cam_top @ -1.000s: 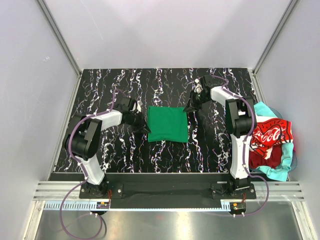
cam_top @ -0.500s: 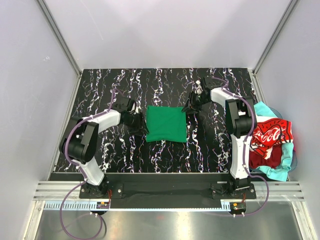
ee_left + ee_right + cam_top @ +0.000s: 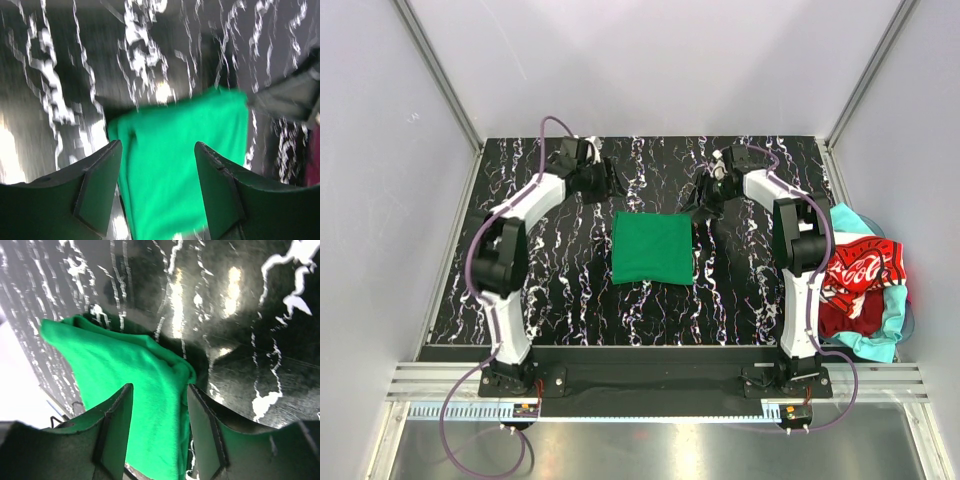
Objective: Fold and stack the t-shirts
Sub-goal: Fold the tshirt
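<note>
Lying folded at the table's centre overhead, the green t-shirt has the left gripper toward the far edge, the right gripper by its far-right corner. Left wrist: fingers wide, empty. Right wrist: fingers parted, empty, over the shirt.

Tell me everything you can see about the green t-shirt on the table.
The green t-shirt is plain bright green soft-looking cloth, folded into a roughly square packet with puffy edges. It lies flat on the black marbled table, no print showing. The left gripper is clear of it; the open right gripper sits at its far right corner, contact unclear.
</note>
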### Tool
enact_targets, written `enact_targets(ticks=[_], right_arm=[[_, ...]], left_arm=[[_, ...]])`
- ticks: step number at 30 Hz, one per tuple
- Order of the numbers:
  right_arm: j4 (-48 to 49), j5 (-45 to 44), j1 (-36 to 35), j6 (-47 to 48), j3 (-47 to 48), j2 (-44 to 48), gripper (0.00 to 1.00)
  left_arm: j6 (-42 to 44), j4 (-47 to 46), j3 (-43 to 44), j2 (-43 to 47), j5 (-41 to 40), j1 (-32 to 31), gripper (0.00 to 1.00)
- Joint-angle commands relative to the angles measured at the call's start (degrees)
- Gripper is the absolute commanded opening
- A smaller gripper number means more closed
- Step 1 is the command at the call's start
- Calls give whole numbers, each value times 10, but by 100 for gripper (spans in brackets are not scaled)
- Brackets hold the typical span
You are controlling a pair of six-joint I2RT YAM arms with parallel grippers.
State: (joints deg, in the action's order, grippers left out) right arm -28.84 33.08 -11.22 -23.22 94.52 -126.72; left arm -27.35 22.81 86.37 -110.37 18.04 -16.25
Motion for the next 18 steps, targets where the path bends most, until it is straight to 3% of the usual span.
enact_targets(ticks=[1, 12, 18], right_arm=[[12, 23, 4, -10, 30, -9, 54], [14, 32, 5, -17, 31, -27, 49], [20, 48, 4, -24, 31, -38, 45]], left_arm=[[10, 7, 49, -67, -11, 0, 64], [-7, 24, 57, -104, -36, -6, 57], [-16, 15, 46, -98, -20, -6, 43]])
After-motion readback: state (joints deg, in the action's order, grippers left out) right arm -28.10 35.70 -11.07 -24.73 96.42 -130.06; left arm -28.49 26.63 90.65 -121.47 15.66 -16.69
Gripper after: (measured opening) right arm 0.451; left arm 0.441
